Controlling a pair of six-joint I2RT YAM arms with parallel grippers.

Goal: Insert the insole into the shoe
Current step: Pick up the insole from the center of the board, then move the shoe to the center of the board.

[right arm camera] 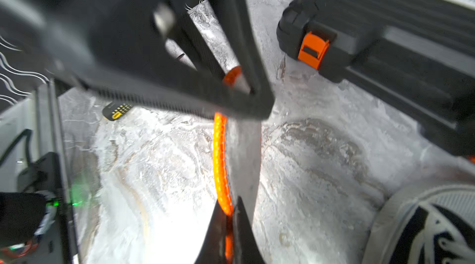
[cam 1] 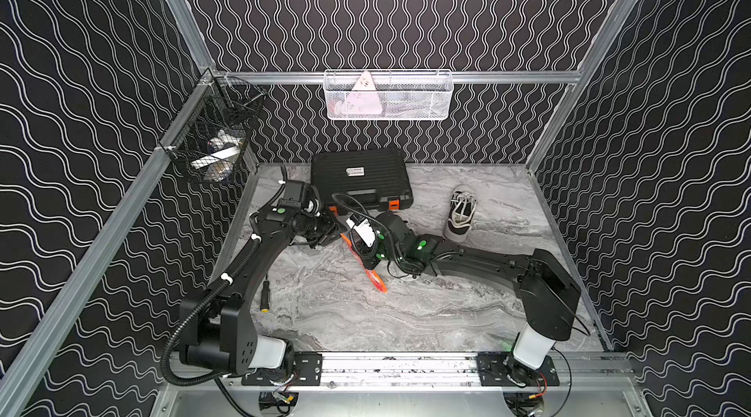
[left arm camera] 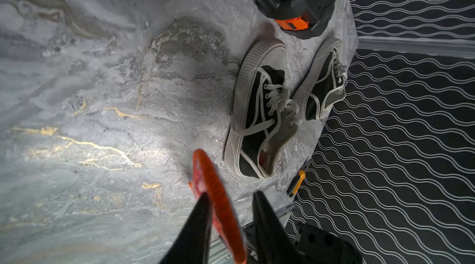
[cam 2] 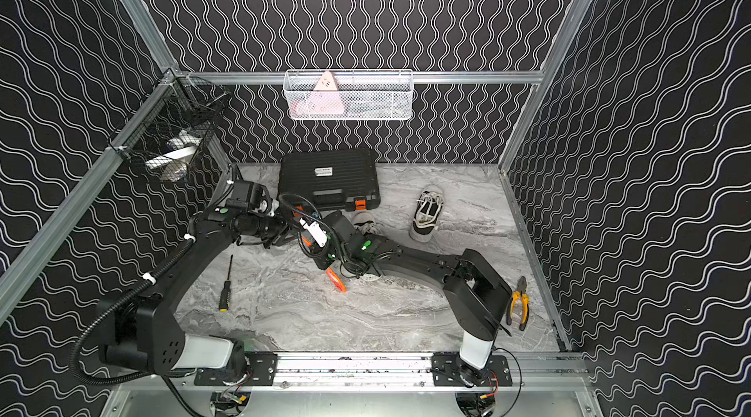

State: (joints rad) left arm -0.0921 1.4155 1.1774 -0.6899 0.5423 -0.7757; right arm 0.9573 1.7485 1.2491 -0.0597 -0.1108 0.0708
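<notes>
— Standing on its long edge, where is the insole (cam 1: 376,281) found?

— It is seen just below the centre of both top views, as an orange strip slanting from upper left to lower right over the marble tabletop (cam 1: 365,325). Whether its lower end touches the marble cannot be told.

— By what is it held?

— It is pinched by the right gripper (right arm camera: 229,207), whose fingers are pressed together on it at the bottom centre of the right wrist view. The left gripper (left arm camera: 231,194) is parted. In the left wrist view the strip is passed between its two fingers, laid against one, with a clear gap left to the other.

— And where is the shoe placed?

— The shoe (left arm camera: 259,116), black canvas with white laces and a pale sole, is set on the tabletop right of centre in the left wrist view, apart from the insole. In both top views it is largely hidden behind the right arm. A second shoe (cam 1: 461,213) is stood near it, right of centre in both top views.

— What else is laid out?

— A black tool case (cam 1: 359,177) with orange latches is placed at the back, above centre. A screwdriver (cam 2: 225,293) is laid at the lower left of the tabletop, and pliers (cam 2: 518,305) at its lower right. A white wire basket (cam 1: 388,96) is hung on the back rail, and a black wire basket (cam 1: 215,138) at the upper left.
</notes>
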